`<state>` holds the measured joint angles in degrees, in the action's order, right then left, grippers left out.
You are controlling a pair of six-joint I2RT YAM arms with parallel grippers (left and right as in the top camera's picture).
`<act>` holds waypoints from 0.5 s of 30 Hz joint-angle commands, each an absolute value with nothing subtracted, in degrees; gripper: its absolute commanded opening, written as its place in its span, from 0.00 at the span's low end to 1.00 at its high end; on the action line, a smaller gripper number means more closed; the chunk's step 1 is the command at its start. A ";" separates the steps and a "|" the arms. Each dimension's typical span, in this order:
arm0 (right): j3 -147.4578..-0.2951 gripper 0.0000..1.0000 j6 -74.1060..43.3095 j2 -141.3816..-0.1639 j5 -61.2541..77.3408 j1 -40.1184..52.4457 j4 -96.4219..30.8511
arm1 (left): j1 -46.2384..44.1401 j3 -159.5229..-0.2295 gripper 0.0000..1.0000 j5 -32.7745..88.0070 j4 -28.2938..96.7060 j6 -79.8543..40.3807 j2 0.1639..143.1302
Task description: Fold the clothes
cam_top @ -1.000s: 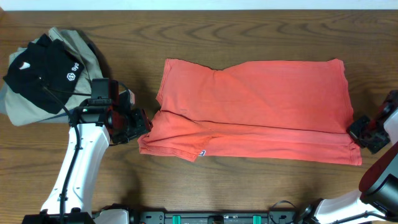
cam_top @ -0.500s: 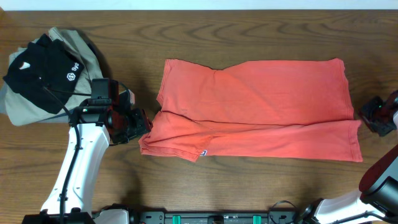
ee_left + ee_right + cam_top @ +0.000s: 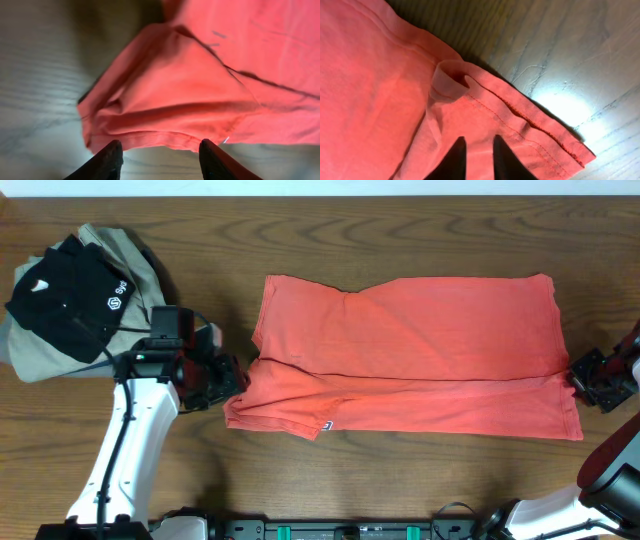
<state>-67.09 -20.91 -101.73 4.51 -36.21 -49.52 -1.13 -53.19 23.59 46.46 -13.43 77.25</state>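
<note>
The coral-red T-shirt (image 3: 400, 350) lies flat across the middle of the table with its lower part folded up; no chest print shows. Its small hem label (image 3: 326, 426) shows at the lower front edge. My left gripper (image 3: 228, 377) is open and empty, just left of the shirt's bunched lower-left corner (image 3: 150, 100), its fingers (image 3: 160, 160) over bare wood. My right gripper (image 3: 585, 375) is at the shirt's right edge. In the right wrist view its fingers (image 3: 479, 155) are only narrowly apart above the hemmed fabric (image 3: 380, 90), holding nothing.
A black garment with white logos (image 3: 60, 295) lies on a khaki-grey garment (image 3: 130, 250) at the far left of the wooden table (image 3: 400, 240). The table's front edge runs along the bottom of the overhead view.
My right gripper left the shirt's lower-right corner, pulled away to the right, then came back to the right edge. The lower fold's right end shifted slightly. The left arm barely moved.
</note>
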 commanded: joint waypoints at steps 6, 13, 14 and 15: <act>-61.76 0.18 -19.40 -101.91 4.51 -36.21 -46.35 | -13.41 -53.84 0.54 19.92 42.57 -9.65 77.58; -56.77 0.33 -19.00 -101.91 4.47 -36.18 -43.33 | -24.36 -53.84 0.57 17.69 42.70 -9.65 83.22; -56.38 0.33 -19.00 -101.91 4.47 -36.18 -42.89 | -25.96 -53.84 0.57 17.69 42.61 -9.65 84.47; -56.25 0.33 -19.00 -101.91 4.47 -36.18 -42.78 | -27.33 -53.84 0.58 17.69 42.57 -9.65 85.65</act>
